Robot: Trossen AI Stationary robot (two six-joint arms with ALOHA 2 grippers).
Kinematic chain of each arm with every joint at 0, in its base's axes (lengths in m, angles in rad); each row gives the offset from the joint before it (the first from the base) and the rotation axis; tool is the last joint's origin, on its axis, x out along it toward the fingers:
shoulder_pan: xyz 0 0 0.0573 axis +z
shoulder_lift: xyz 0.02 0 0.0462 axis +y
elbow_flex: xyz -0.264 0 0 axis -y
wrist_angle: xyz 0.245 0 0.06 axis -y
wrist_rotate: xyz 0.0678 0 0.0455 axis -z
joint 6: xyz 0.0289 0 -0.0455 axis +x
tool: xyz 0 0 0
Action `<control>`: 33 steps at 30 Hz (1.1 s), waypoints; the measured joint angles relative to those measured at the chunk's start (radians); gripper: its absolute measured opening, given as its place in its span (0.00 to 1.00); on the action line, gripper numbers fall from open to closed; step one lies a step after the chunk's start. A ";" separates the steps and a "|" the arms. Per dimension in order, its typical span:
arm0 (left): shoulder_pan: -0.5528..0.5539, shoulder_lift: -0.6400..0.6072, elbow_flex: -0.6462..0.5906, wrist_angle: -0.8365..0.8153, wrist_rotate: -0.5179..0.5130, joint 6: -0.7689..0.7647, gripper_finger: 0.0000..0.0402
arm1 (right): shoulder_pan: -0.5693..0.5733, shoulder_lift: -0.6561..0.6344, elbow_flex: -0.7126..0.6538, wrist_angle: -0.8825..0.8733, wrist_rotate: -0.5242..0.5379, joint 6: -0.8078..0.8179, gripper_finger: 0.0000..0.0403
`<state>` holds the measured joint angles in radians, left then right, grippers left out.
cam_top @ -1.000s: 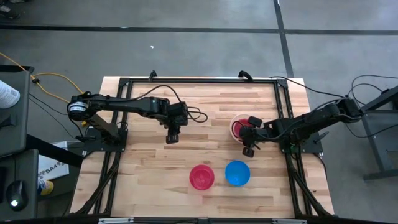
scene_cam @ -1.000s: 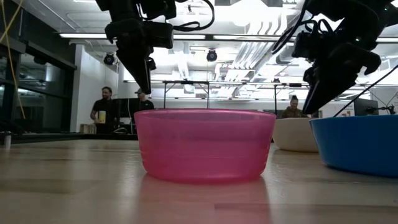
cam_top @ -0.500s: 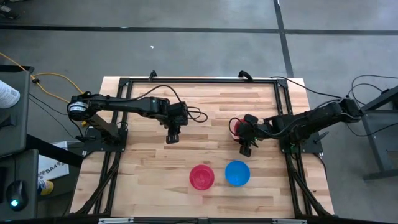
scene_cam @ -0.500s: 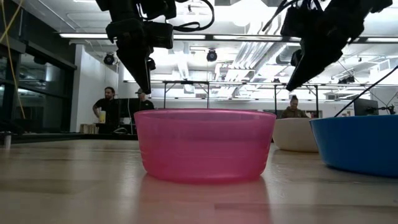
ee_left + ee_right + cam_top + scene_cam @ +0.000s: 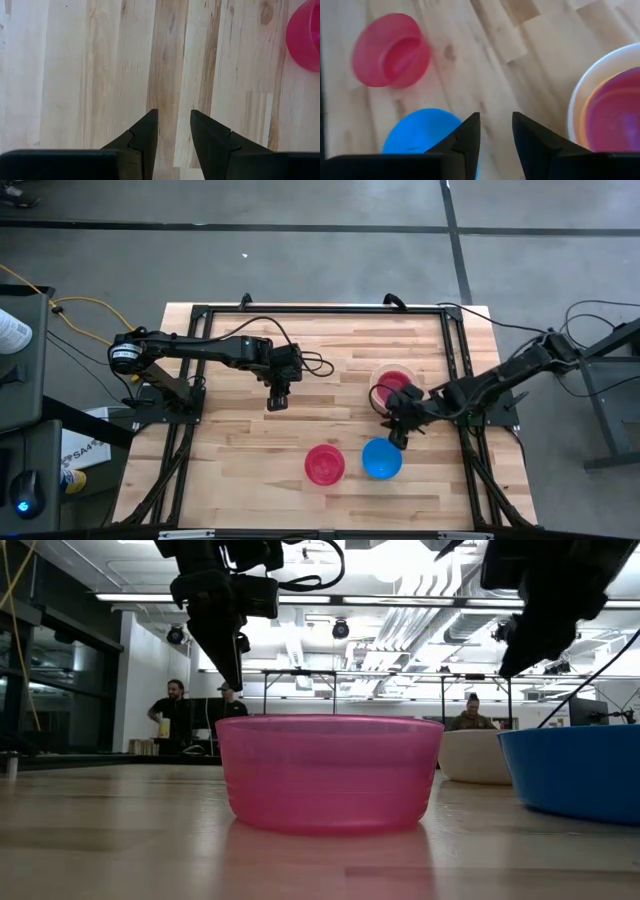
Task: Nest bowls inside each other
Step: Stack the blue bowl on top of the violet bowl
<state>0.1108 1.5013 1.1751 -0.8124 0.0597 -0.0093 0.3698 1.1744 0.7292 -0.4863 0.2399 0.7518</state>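
A white bowl (image 5: 395, 383) stands right of the table's middle. A pink-red bowl (image 5: 620, 112) is nested in it. A pink-red bowl (image 5: 324, 464) and a blue bowl (image 5: 382, 460) stand side by side near the front edge, each upright on its base. My right gripper (image 5: 396, 438) hangs open in the air between the white bowl and the blue bowl (image 5: 420, 135), just above the blue bowl's far rim, holding nothing. My left gripper (image 5: 278, 401) hangs open over bare wood left of the middle, pointing steeply down.
A black frame (image 5: 320, 310) runs around the wooden tabletop, and cables trail from both arms. Bare wood lies between the two arms and left of the pink-red bowl (image 5: 305, 35). In the low view people stand in the room far behind the table.
My right gripper has risen off the white bowl's stack and swung toward the table's near edge, rolling at the wrist. It now hangs by the blue bowl's far rim. The stack, half hidden by the gripper before, shows for the most part.
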 joint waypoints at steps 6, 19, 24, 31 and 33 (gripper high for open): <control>0.000 0.000 0.000 0.003 0.000 0.002 0.29 | 0.078 0.000 0.008 0.047 -0.005 0.114 0.27; 0.000 0.000 0.000 0.048 0.000 -0.040 0.29 | 0.119 0.174 0.329 -0.300 0.040 0.070 0.23; 0.000 0.000 0.000 0.054 0.000 -0.052 0.29 | 0.119 0.263 0.371 -0.372 -0.035 0.115 0.22; 0.000 0.000 0.000 0.054 0.001 -0.052 0.29 | 0.119 0.358 0.371 -0.391 -0.102 0.164 0.24; 0.000 0.000 0.000 0.054 0.000 -0.052 0.29 | 0.119 0.373 0.371 -0.394 -0.109 0.168 0.25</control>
<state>0.1108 1.5013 1.1751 -0.7582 0.0602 -0.0612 0.4889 1.5477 1.1004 -0.8807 0.1310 0.9199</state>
